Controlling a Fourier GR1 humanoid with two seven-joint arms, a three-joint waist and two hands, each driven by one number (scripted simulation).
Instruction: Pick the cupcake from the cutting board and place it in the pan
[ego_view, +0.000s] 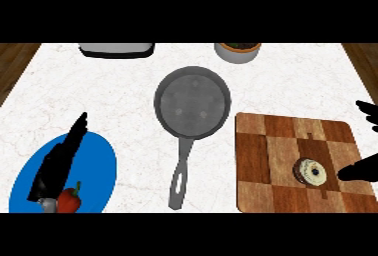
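Right hand (360, 170) is spread wide, thumb just beside the cupcake (311, 171) on the board (266, 150), holding nothing yet. Best to come in level and close round its base, I'd say. Pan (193, 102) lies empty, left of the board. Left hand (59, 160) rests, fingers straight, over the plate (100, 165), pepper (69, 200) at its near edge.

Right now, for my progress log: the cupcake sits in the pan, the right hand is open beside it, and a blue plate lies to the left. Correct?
Not quite. The head view shows the cupcake on the cutting board, not in the pan. The rest stands: the right hand is open beside it and the blue plate lies to the left.
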